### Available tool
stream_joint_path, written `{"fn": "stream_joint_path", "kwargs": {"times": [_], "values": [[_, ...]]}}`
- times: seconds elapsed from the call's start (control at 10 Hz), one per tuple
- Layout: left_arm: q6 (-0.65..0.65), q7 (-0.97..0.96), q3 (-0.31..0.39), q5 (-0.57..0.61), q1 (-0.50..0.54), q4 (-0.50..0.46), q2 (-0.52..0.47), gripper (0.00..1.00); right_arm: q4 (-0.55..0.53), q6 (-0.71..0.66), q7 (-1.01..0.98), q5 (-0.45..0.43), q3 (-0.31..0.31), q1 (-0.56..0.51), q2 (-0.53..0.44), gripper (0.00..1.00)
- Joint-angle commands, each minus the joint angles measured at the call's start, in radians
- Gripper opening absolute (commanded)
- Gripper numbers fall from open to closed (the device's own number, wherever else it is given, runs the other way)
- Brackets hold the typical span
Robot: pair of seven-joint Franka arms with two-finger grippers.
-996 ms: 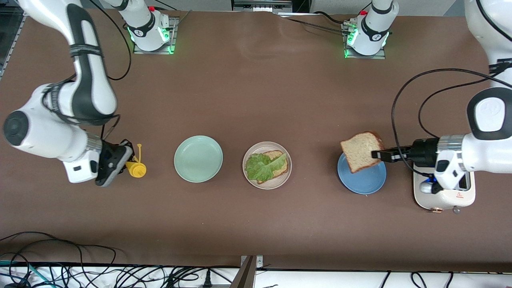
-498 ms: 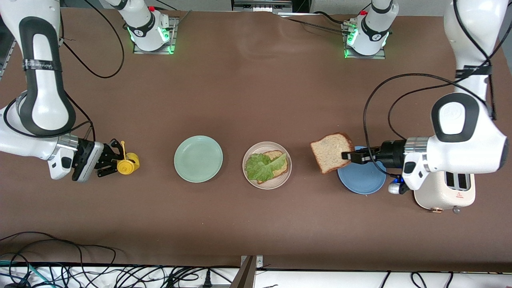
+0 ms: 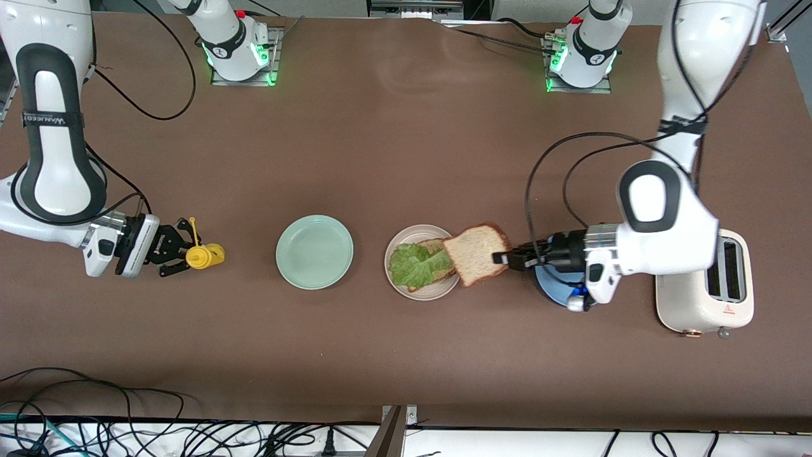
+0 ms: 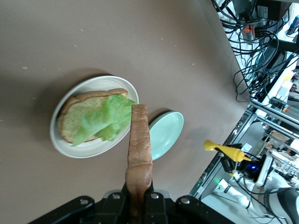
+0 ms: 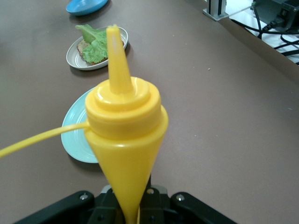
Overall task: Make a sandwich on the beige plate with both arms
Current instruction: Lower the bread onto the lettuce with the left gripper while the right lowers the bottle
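**Inspector:** The round pale beige plate [image 3: 402, 285] sits at mid-table. On it lies a square slice of brown wholegrain bread [image 3: 438, 245] with a ruffled green lettuce leaf [image 3: 415, 264] draped over it. The second brown bread slice [image 3: 477, 253] hangs in the air over the plate's rim, at three o'clock of the plate in the front view, clamped by its crust in the left gripper [image 3: 502, 258].

**Clerk:** The relation for the coming move?

**Inspector:** The lettuce lies at nine o'clock from that gripper, in line with its reach. In the left wrist view the held slice [image 4: 139, 144] shows edge-on, its long axis pointing at the plate. My judgement: it must travel on toward nine o'clock, settle flat, then be let go squarely over the lower slice.

**Clerk:** The other arm?

**Inspector:** The right gripper [image 3: 179, 252] waits low over the right arm's end of the table, closed on a yellow plastic squeeze bottle with a pointed nozzle [image 3: 204, 256]. It is well apart from the plate; the left arm is plainly the nearer.

**Clerk:** Edges and room?

**Inspector:** A round mint-green plate [image 3: 314, 252] stands near, at nine o'clock of the beige one, not touching. A round blue plate [image 3: 550, 289] lies under the left wrist, and a cream two-slot toaster [image 3: 704, 298] at three o'clock of that. The brown table [image 3: 406, 158] is bare at twelve and six o'clock of the plate.
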Motion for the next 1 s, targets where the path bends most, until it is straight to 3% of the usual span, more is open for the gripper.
{"fn": "stream_joint_path", "kwargs": {"times": [0.0, 0.5, 0.9], "values": [[0.099, 0.050, 0.011, -0.090, -0.067, -0.002, 0.046, 0.00, -0.011, -0.041, -0.115, 0.072, 0.016, -0.048, 0.026, 0.00], [0.318, 0.057, 0.008, -0.207, -0.181, -0.005, 0.121, 0.00, -0.009, -0.085, -0.215, 0.109, 0.016, -0.074, 0.058, 0.00], [0.351, 0.086, 0.005, -0.241, -0.196, -0.028, 0.134, 0.00, -0.006, -0.085, -0.247, 0.111, 0.021, -0.080, 0.078, 0.00]]}}
